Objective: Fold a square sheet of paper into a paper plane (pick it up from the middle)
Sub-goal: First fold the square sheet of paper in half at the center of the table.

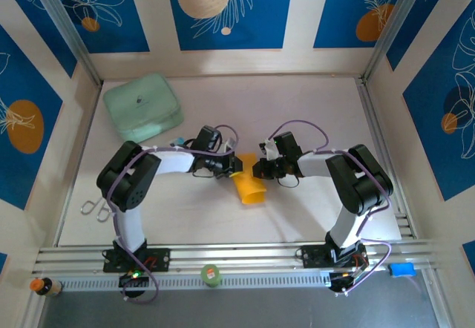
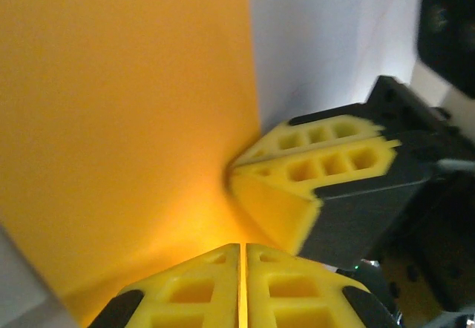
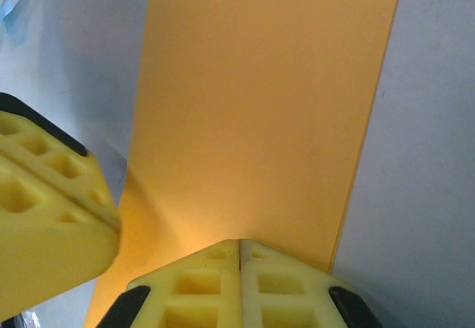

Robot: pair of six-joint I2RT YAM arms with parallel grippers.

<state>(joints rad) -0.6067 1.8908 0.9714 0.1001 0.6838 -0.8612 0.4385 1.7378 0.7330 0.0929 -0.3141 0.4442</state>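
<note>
Mint-green box (image 1: 142, 106), scissors (image 1: 94, 208), green roll (image 1: 211, 274)

Lab test cell: table (image 1: 223, 220), aluminium rails (image 1: 245, 257), printed panels (image 1: 223, 9).

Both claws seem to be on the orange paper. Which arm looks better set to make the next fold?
Probably right. The right gripper is shut mid-edge on the square sheet of paper, which spreads straight ahead of it; the left gripper is still moving over one side.

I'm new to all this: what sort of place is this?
Probably a robot test booth: left arm and right arm bolted to an aluminium rail, blue patterned panels enclosing a white table.
</note>
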